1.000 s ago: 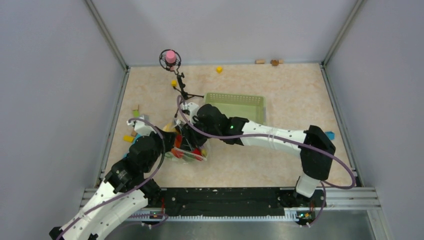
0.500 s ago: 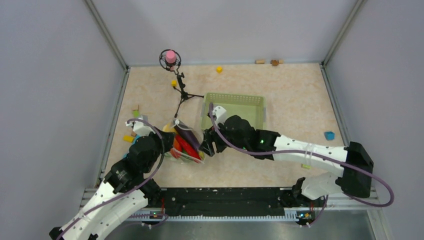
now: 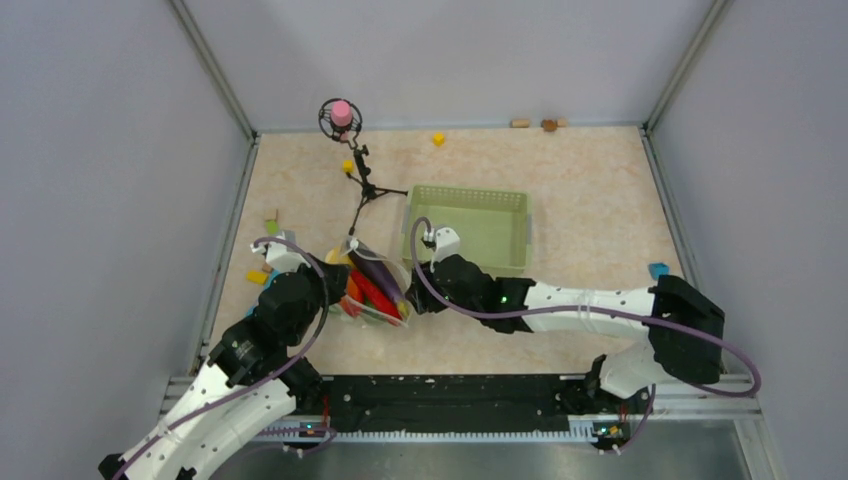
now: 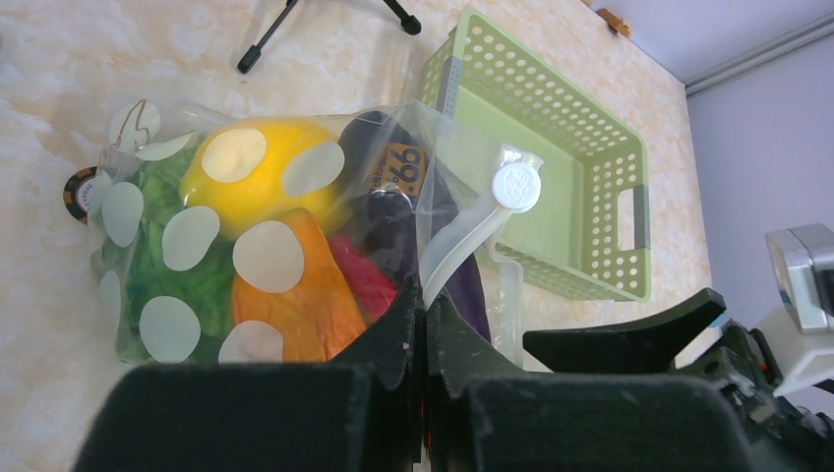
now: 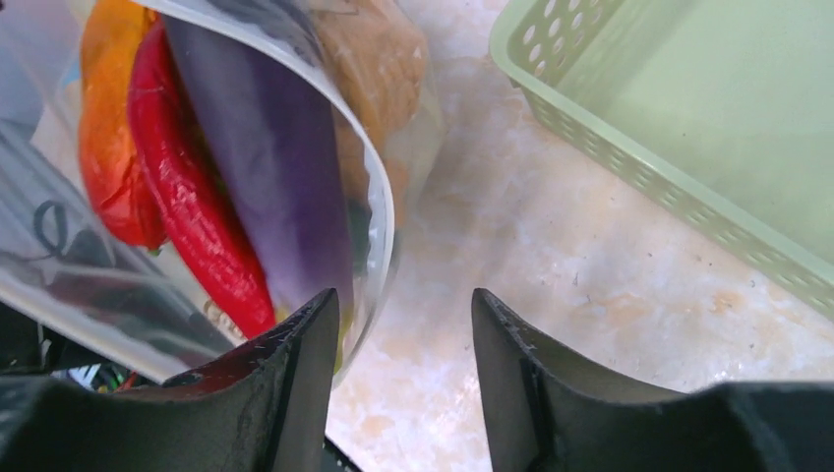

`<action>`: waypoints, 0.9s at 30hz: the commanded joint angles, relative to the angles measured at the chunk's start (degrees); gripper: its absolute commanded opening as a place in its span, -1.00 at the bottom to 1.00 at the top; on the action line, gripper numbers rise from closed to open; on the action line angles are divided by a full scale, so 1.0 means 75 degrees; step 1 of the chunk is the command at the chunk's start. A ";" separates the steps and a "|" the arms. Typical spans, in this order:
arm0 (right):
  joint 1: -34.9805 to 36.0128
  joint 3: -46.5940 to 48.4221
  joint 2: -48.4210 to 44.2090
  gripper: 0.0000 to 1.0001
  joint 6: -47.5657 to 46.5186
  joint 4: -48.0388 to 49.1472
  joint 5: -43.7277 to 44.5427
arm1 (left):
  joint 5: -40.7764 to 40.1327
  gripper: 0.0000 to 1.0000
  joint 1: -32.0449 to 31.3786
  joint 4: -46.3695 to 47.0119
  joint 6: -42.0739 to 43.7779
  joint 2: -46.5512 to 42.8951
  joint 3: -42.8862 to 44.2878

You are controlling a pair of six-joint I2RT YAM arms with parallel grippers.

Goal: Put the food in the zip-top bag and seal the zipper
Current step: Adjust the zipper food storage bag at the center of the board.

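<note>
1. The left gripper has its fingers pressed together. They pinch one end of the zipper on the zip-top bag. The whitish strip rises from the fingertips to a round white tab.
2. Straight ahead of that gripper the bag lies on the table, holding the food: a yellow lemon, green cabbage, an orange piece and a dark eggplant.
3. The right gripper has its fingers spread apart, with the bag's rim and bare tabletop showing between them. Just ahead of it, to the left in its wrist view, the bag's mouth gapes unsealed. The eggplant and a red chili show inside.
4. A green mesh basket stands ahead and to the right of the right gripper, apart from the bag.
5. From above, the bag sits between the two grippers on a beige marbled tabletop.
6. Pale grey walls close the table on three sides.
7. A small black tripod with a pink top stands beyond the left gripper, near the far-left corner.
8. A yellow block lies by the far wall and a blue block by the right wall, both well apart from the grippers.
9. A black rail runs along the arm bases.
</note>
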 commanded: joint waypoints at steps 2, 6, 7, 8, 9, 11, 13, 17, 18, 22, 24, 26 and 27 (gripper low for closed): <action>0.0009 0.0597 0.0447 -0.17 0.0323 0.0488 0.0607 | -0.0031 -1.00 -0.0003 0.0274 -0.0004 -0.0134 0.0010; 0.0014 0.0750 0.0440 -1.00 -0.0053 0.0666 0.0138 | -0.0142 -1.00 -0.0003 0.0202 -0.0026 -0.0202 0.0014; 0.0014 0.0842 0.0408 -1.00 -0.0221 0.0659 -0.0178 | -0.0189 -1.00 -0.0003 0.0172 -0.0063 -0.0221 0.0020; 0.0006 0.0937 0.0373 -1.00 -0.0337 0.0623 -0.0456 | -0.0249 -1.00 -0.0003 0.0126 -0.0117 -0.0243 0.0015; 0.0016 0.1037 0.0320 -1.00 -0.0482 0.0573 -0.0750 | -0.0330 -1.00 -0.0003 0.0072 -0.0195 -0.0257 0.0030; 0.0048 0.1215 0.0153 -1.00 -0.0769 0.0337 -0.1094 | -0.0440 -1.00 -0.0004 -0.0098 -0.0365 -0.0313 0.0087; 0.0048 0.1441 -0.0056 -1.00 -0.1118 -0.0138 -0.1305 | -0.0470 -1.00 -0.0003 -0.0247 -0.0514 -0.0417 0.0158; 0.0051 0.2409 -0.0176 -1.00 -0.1948 -0.1813 -0.2359 | 0.0032 -1.00 -0.0003 -0.0133 -0.0708 -0.0589 0.0144; 0.0047 0.2589 -0.0210 -1.00 -0.2077 -0.2046 -0.2564 | 0.0246 -1.00 -0.0003 -0.0032 -0.0747 -0.0590 0.0100; 0.0035 0.3045 -0.0440 -1.00 -0.2587 -0.2965 -0.2401 | 0.1084 -1.00 -0.0003 0.0303 -0.0998 -0.0551 -0.0071; -0.0033 0.3013 -0.0600 -1.00 -0.2742 -0.3217 -0.2219 | 0.1565 -1.00 -0.0006 0.0479 -0.1014 -0.0501 -0.0151; -0.0200 0.2835 -0.0870 -1.00 -0.2873 -0.3290 -0.2181 | 0.2040 -0.81 -0.0003 0.0691 -0.0980 -0.0428 -0.0191; -0.0297 0.2699 -0.0979 -1.00 -0.3004 -0.3291 -0.2179 | 0.2259 -0.72 -0.0011 0.0800 -0.0918 -0.0384 -0.0210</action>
